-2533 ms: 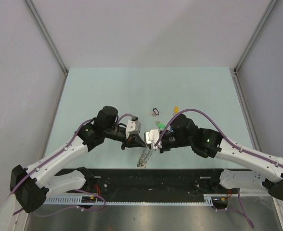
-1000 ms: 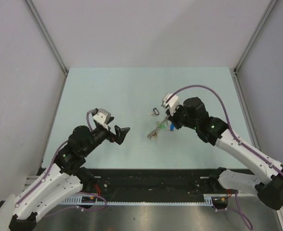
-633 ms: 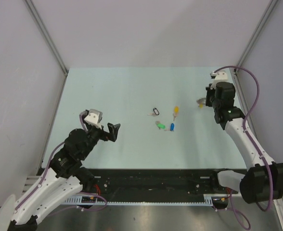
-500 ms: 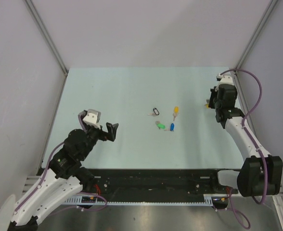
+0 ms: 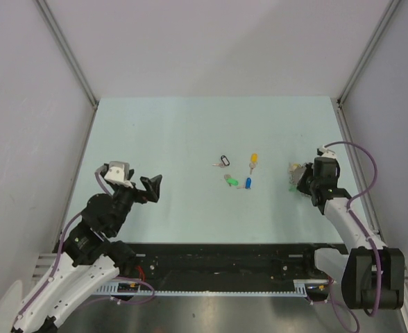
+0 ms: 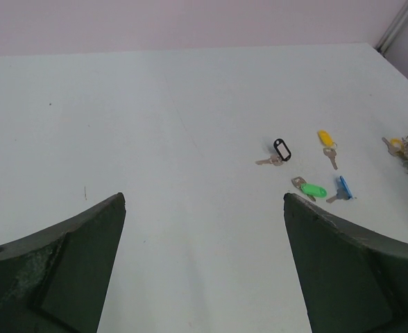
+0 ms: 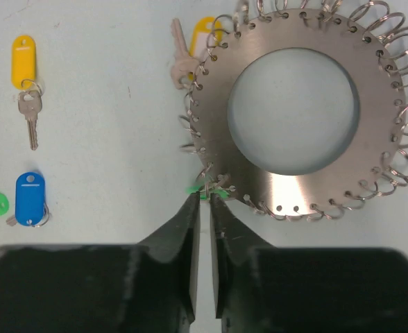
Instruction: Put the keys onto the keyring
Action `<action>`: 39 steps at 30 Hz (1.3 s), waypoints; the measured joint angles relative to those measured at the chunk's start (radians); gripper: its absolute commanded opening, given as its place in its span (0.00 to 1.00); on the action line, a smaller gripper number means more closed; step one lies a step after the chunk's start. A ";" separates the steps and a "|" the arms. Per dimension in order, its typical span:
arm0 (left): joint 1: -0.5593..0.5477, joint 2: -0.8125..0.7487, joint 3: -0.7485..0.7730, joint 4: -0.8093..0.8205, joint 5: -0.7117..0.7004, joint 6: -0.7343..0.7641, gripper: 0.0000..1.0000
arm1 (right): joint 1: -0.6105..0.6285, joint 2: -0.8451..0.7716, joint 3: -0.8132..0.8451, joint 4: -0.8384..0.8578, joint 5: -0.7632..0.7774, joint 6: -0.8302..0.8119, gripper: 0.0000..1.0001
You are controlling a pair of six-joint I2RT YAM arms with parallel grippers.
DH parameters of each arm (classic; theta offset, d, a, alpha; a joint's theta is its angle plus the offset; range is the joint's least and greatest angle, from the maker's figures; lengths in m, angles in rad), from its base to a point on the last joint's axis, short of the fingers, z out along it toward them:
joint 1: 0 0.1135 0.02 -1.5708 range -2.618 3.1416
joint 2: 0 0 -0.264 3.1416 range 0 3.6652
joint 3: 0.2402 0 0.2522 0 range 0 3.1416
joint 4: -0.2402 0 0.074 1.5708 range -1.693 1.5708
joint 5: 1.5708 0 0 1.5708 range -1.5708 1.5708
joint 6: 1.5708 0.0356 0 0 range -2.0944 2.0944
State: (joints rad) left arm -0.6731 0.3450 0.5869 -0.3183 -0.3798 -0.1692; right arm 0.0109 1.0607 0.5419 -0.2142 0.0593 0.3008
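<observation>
Status check, left to right. Your left gripper point(image 5: 151, 186) hangs over the near-left of the pale green table point(image 5: 155, 132), fingers spread wide with nothing between them.

The loose keys sit mid-table in a small cluster:
- the small silver key with the black plastic tag point(image 5: 224, 160)
- the green-tagged key point(image 5: 233, 182)
- the blue-tagged key point(image 5: 248, 183), just beside the green one
- the yellow-tagged key point(image 5: 253, 158), a bit farther back

None of the four touches the ring.

Over on the right, the large silver-grey metal keyring point(image 7: 294, 187) with the coiled wire rim lies flat on the table, well apart from the cluster. A second yellow-tagged key point(image 7: 205, 31) pokes out at its rim. You can't tell from here whether it's actually threaded on a coil. Your right gripper point(image 7: 204, 201) is at the ring's near edge. Its fingers are pinched down to a thin slit on a rim coil, with a scrap of green point(image 7: 207, 192) showing right at the tips.

My read: you're early on, with the ring being parked or steadied and four keys to go. The next move is probably the left arm's: drop onto one key, pinch it by the plastic tag so its little loop is free, and carry it across. Hooking that loop onto a coil will want both grippers close and slow, with the ring held firm so it doesn't skate.
</observation>
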 measured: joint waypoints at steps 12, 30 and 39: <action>0.001 -0.089 -0.010 -0.001 -0.024 -0.018 1.00 | -0.045 -0.406 -0.011 -0.113 -0.134 0.114 0.98; 0.002 -0.343 -0.013 -0.028 -0.151 -0.043 1.00 | -0.047 -1.025 0.187 -0.360 0.033 0.019 1.00; 0.002 -0.343 -0.035 -0.044 -0.186 -0.043 1.00 | -0.034 -1.027 0.199 -0.413 0.107 -0.013 1.00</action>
State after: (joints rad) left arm -0.6716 0.0025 0.5514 -0.3626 -0.5659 -0.2119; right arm -0.0231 0.0338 0.7406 -0.6270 0.1665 0.2882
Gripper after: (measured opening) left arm 0.996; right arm 0.994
